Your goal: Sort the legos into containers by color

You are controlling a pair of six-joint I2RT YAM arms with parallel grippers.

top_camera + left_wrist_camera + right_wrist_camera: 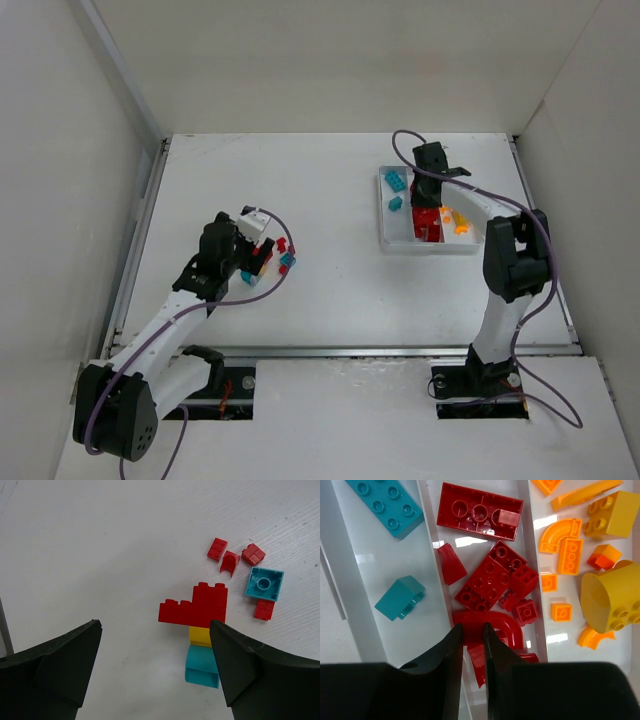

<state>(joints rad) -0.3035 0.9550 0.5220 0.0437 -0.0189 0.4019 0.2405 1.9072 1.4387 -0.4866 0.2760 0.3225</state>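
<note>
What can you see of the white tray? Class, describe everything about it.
The white tray is shallow and rectangular, glossy plastic by its look, and lies flat at the far right of the table. Two thin walls split it into three long compartments. Teal bricks fill one outer one, red bricks the middle, and orange-yellow bricks the other outer one. The right gripper, shut, hangs over the middle compartment; whether it touches the tray cannot be told.

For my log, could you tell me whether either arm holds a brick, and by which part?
One brick is held: the left fingers are open near the loose bricks; the right fingers are shut on a red one, over the red compartment.
</note>
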